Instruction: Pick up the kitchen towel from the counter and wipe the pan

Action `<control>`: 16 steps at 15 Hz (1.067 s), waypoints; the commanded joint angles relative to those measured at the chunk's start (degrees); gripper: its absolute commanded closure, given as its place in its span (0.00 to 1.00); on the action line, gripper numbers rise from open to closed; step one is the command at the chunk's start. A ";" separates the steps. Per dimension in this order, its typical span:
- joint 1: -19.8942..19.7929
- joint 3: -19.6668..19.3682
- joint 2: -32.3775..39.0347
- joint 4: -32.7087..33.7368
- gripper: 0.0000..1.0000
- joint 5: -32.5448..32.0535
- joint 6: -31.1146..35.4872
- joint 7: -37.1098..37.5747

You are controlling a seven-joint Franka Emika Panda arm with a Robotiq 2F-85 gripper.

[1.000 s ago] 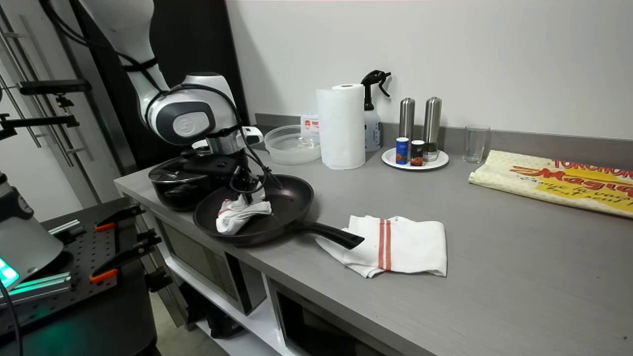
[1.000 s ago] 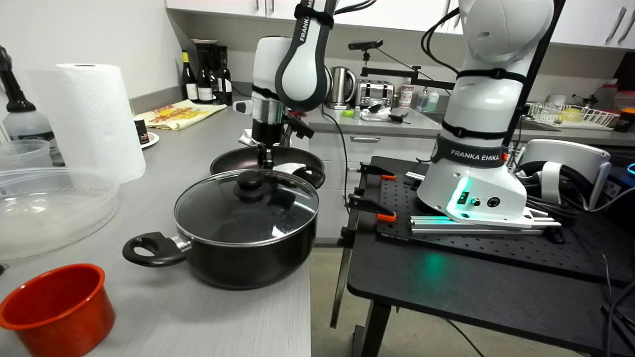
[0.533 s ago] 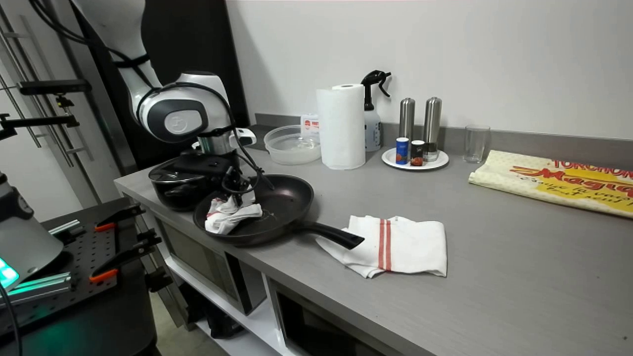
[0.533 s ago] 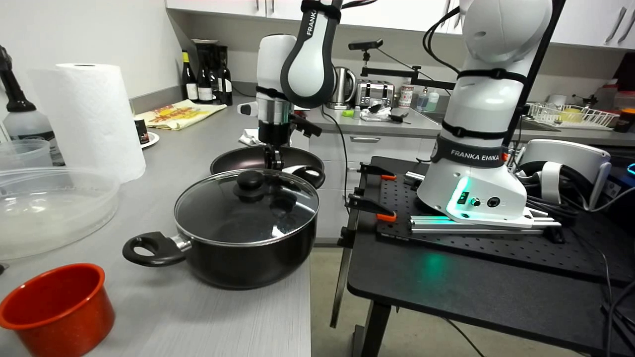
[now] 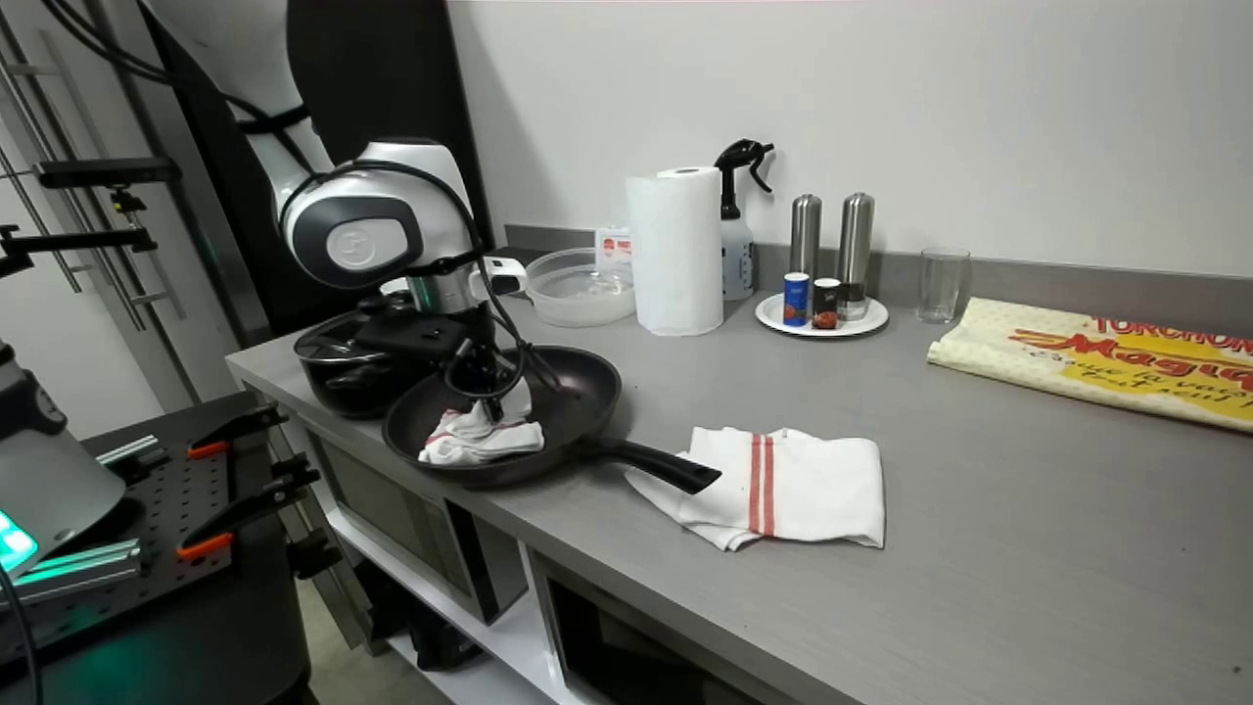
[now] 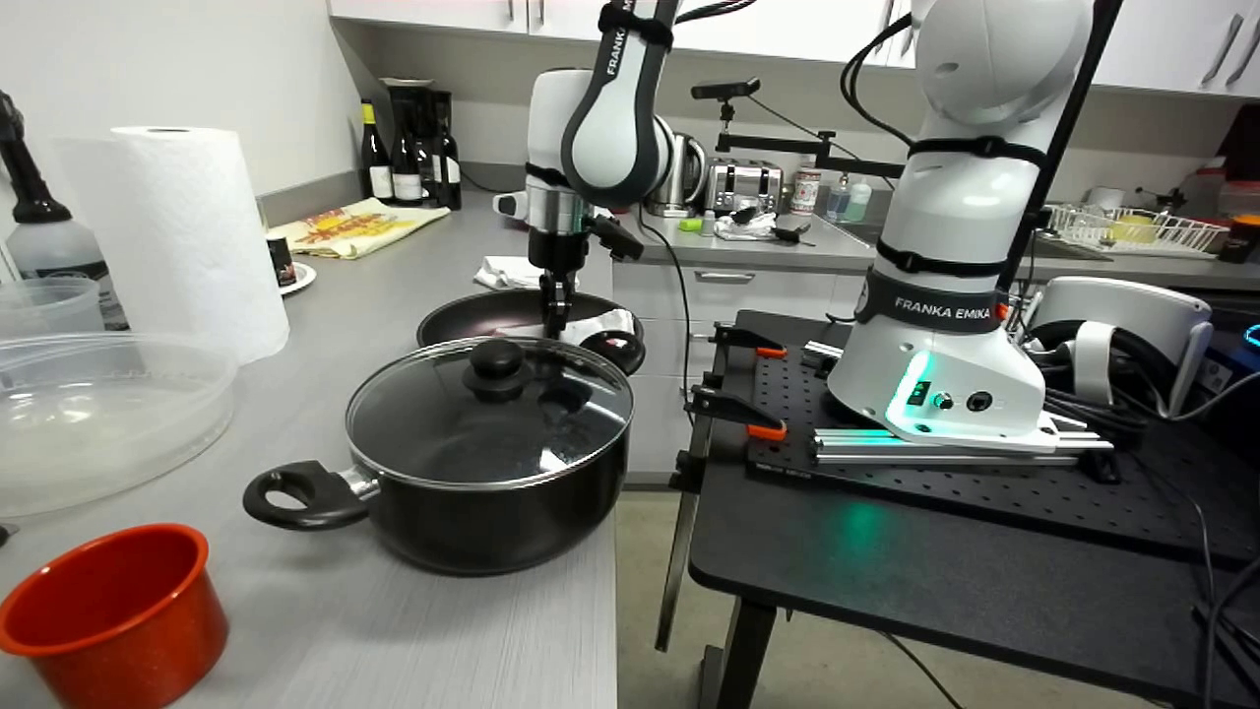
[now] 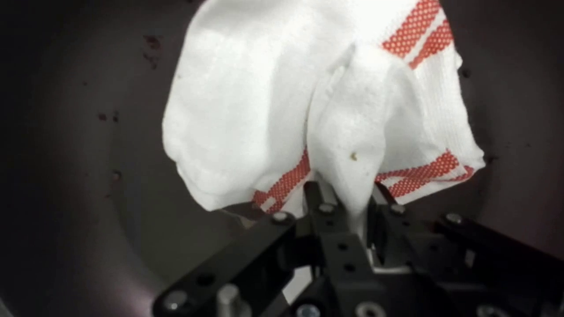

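Two black fingers [image 7: 346,246] of the gripper [image 7: 348,193] stand narrow, pinching one bunched fold of the kitchen towel [image 7: 220,119], which spreads from ten round to two o'clock in the wrist view. It lies inside the pan [image 5: 587,382]. That pinch seems to take in only a tuft, so hard rubbing could tug it free; the loose part may also fold under itself and skip the dark specks [image 7: 152,42] between nine and eleven o'clock. Nothing in view steadies the pan: in an exterior view, a firm stroke toward seven o'clock might slide it off the counter [image 5: 979,548], or one toward ten knock the lidded pot [image 5: 338,377] just beside it. The pan's handle [image 5: 666,465], pointing past three o'clock, overlaps a folded white towel [image 5: 817,490], which could ruck up if the pan turns. Beyond, toward one o'clock, the paper-towel roll [image 5: 675,255] stands well apart.
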 commanded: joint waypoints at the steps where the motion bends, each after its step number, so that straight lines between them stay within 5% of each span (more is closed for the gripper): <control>1: -0.44 -1.81 -0.11 1.21 0.96 1.13 0.85 -0.54; 8: 0.50 -5.77 0.76 4.33 0.96 0.69 2.37 0.82; 16: 1.15 -4.81 0.78 3.77 0.96 0.61 1.57 0.70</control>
